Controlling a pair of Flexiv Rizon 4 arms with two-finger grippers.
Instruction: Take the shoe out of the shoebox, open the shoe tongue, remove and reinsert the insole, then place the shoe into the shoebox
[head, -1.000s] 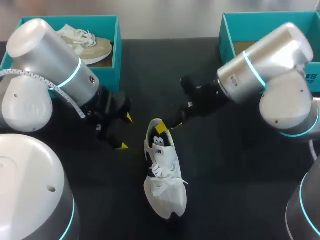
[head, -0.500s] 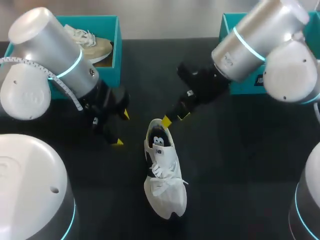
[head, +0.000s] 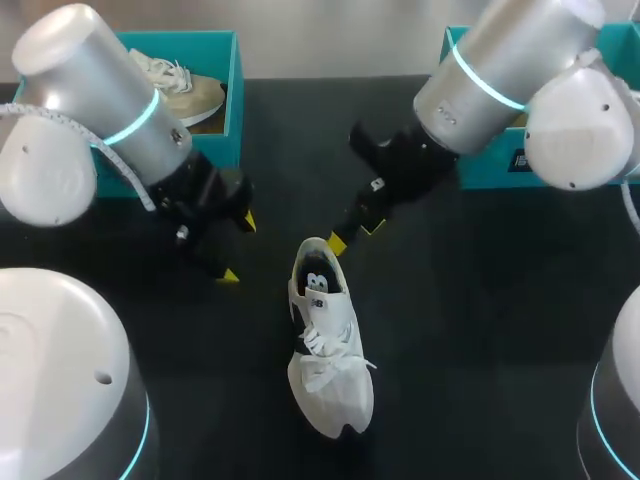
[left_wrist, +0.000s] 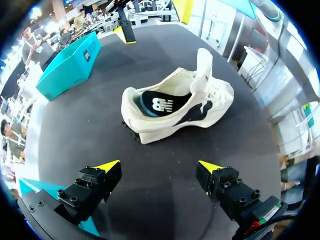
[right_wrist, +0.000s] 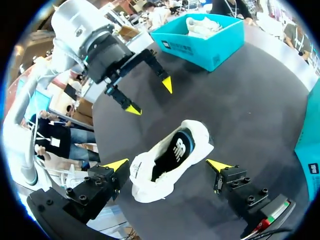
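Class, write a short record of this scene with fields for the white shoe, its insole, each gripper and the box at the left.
white shoe: on its sole on the table, outside any box
insole: dark, inside the shoe
left gripper: open, empty, beside the heel
right gripper: open, empty, near the heel
left shoebox: holds a beige shoe

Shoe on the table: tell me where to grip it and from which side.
Take the shoe by its heel collar, one jaw inside the opening, one behind the heel, coming down from the right arm's side. It stands upright on its sole, opening up, so that rim looks free to pinch, and the open right jaws hang nearest the heel.
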